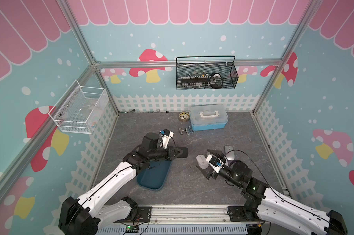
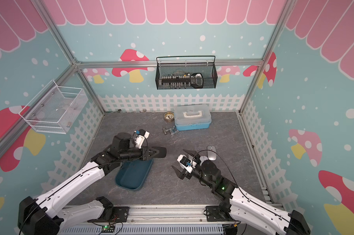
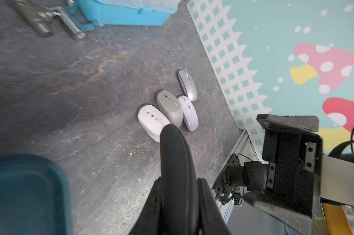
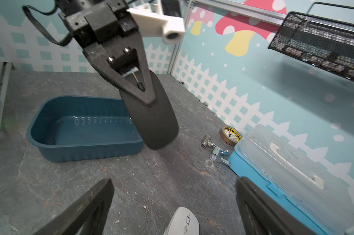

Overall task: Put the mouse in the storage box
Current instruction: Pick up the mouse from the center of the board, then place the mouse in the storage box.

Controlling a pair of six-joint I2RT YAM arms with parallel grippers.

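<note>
Left gripper (image 1: pixel 177 152) is clamped tight on the black mouse (image 1: pixel 184 153), and most of the mouse's body sticks out past the fingertips toward frame right in both top views. I see the mouse held clear of the table (image 1: pixel 172 130), near the centre of the frame. It sits just off the upper-right end of the storage box (image 1: pixel 151 177), and I cannot tell whether any of it overhangs the rim. In the right wrist view it hangs at mid-frame in front of the box's right end, not down inside. The box lies at lower centre-left in the top views, partly under the left arm, and what I can see of its floor is bare. Right gripper (image 4: pixel 175 181) stands with its jaws spread wide and holds nothing. It hovers high over a white mouse (image 4: pixel 182 221) at centre-right. The left wrist view shows four mice clustered on the table mid-frame: white, a grey mouse (image 3: pixel 170 107), a pale lilac mouse (image 3: pixel 189 112) and a silver mouse (image 3: pixel 187 84). Toward the top of the table sit a light blue case (image 1: pixel 208 120), a tape roll (image 1: pixel 184 116) and a metal fitting (image 1: pixel 185 130).
</note>
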